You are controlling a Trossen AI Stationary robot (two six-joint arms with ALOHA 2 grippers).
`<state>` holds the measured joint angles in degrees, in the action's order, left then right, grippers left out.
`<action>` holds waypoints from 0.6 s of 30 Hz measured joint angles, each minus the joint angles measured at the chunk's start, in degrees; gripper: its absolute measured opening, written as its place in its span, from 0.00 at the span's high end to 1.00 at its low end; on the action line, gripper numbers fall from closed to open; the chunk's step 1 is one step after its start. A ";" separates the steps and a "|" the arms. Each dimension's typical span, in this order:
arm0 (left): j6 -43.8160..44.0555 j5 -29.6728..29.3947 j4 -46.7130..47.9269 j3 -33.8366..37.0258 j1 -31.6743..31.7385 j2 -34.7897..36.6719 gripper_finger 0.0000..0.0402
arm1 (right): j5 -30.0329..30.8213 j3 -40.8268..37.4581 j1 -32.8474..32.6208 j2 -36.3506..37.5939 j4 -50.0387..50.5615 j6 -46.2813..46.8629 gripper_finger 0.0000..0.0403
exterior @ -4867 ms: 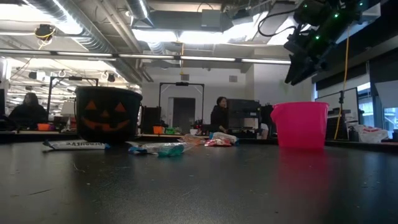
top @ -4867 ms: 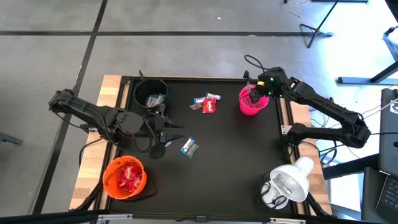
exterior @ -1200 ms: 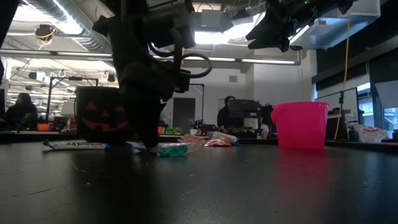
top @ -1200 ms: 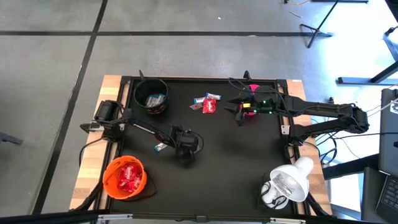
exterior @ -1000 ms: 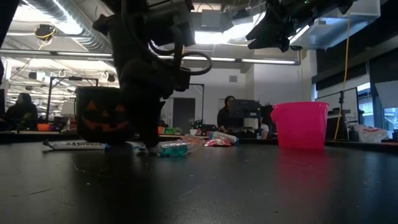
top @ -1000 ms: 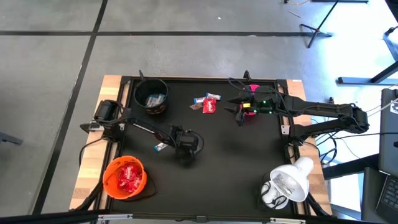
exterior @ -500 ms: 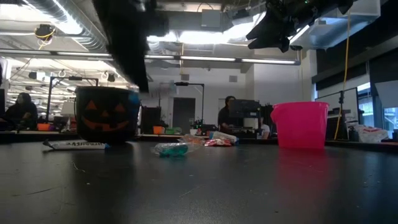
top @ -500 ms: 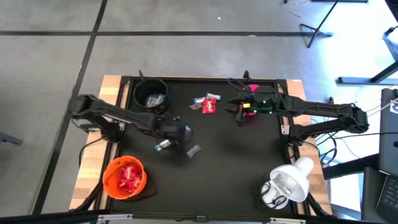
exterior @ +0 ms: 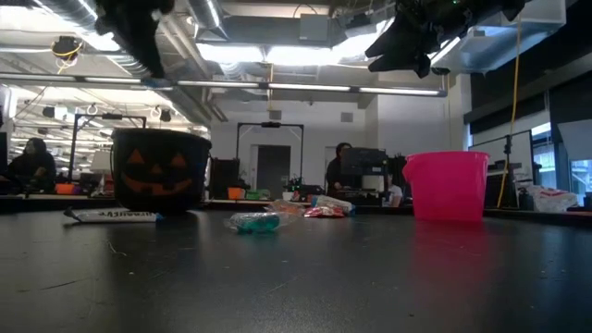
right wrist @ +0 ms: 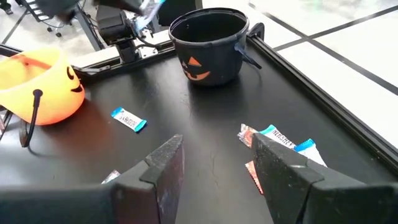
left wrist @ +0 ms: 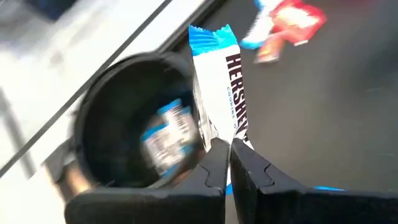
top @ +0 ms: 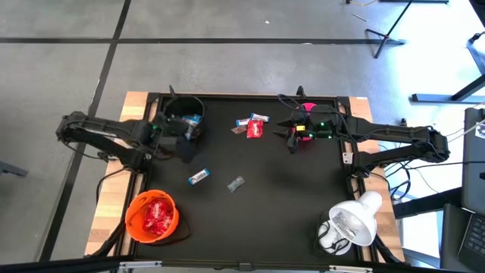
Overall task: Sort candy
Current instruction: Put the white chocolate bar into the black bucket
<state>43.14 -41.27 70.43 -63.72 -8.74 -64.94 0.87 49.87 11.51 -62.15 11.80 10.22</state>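
Over the black bowl (top: 184,116), at the table's far left corner, the left gripper (left wrist: 225,163) is pinched tight on the lower end of 1 blue-and-white candy bar (left wrist: 219,81), which stands up from the fingertips in the left wrist view. Its wrapper is white with dark lettering and crimped blue ends. It looks very light and thin, with a slick, crinkly film that could slip, so the flat crimped end or the narrow middle seems the best place to grip; the bar inside is probably brittle under a hard squeeze.

More blue-and-white sweets already lie inside the black bowl. 2 small pieces (top: 198,177) rest loose on the mat near the table's middle, and a red and blue cluster (top: 252,125) lies between the black bowl and the pink bowl (top: 301,130). Red ones fill the orange bowl (top: 152,215).

Beside the pink bowl, the right gripper (right wrist: 216,163) hangs with its fingers spread wide, holding nothing.
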 joint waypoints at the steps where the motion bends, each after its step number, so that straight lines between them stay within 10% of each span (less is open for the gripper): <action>1: 0.38 -0.02 1.50 0.00 1.46 0.22 1.00 | 0.00 0.00 0.00 0.00 -0.05 0.00 0.54; 18: -11.92 3.58 2.08 -0.09 21.66 0.40 1.00 | -0.01 0.00 0.01 0.00 -1.04 0.00 0.54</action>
<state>31.22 -37.69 72.51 -63.81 12.92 -64.53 0.86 49.87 11.52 -62.15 10.76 10.22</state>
